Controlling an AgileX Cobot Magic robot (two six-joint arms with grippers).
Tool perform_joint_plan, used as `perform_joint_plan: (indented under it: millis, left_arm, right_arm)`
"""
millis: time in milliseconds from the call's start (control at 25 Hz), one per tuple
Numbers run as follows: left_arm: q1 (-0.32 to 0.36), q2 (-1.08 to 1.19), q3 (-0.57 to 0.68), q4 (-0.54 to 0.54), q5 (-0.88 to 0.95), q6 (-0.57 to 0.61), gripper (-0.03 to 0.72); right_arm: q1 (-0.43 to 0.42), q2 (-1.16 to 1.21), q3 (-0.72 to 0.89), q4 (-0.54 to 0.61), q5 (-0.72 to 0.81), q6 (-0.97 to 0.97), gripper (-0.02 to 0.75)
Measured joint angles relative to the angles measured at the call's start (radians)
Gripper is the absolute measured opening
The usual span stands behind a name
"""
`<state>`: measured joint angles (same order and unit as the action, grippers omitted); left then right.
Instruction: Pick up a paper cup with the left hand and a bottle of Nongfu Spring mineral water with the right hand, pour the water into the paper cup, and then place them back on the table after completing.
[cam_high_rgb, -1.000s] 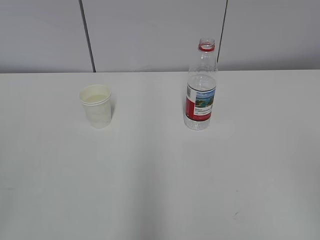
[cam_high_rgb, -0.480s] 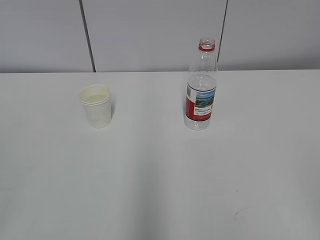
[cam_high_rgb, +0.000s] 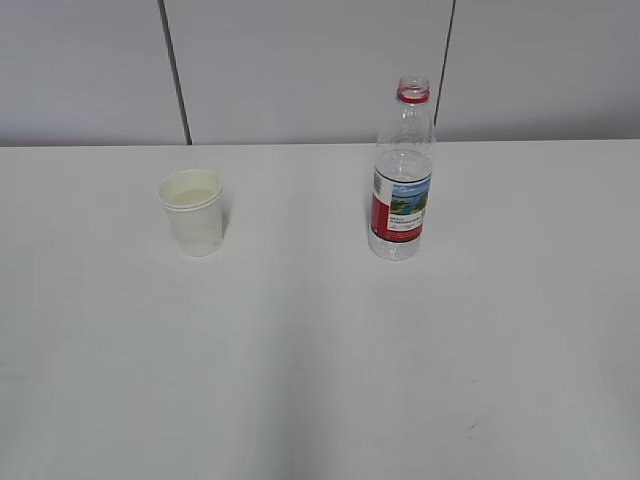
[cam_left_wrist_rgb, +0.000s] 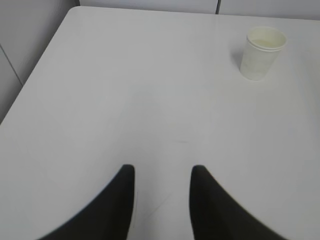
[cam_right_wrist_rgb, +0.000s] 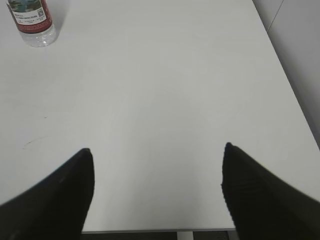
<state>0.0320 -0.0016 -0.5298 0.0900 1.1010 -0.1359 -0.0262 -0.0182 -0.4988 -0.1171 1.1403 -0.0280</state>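
Two claws (cam_left_wrist_rgb: 162, 172) (cam_right_wrist_rgb: 157, 150) agape — table (cam_high_rgb: 320, 380) edges near

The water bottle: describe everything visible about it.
The water bottle is clear, ribbed plastic with a red neck ring and no cap, so its mouth is open. A label wraps its middle: a landscape picture above, a red band below. It stands upright on the white table, right of the paper cup and apart from it. Nothing grips or touches it. The water level cannot be told. The right wrist view shows only its lower part.

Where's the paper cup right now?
The paper cup stands upright on the table, left of the bottle in the exterior view, apart from both hands.
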Motion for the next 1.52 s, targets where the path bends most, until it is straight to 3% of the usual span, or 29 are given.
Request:
perform_joint_plan:
  millis: [1520]
  left_arm:
    - [0.000,0.000,0.000,0.000,0.000,0.000,0.238]
  right_arm:
    - [0.000,0.000,0.000,-0.001,0.001,0.000,0.587]
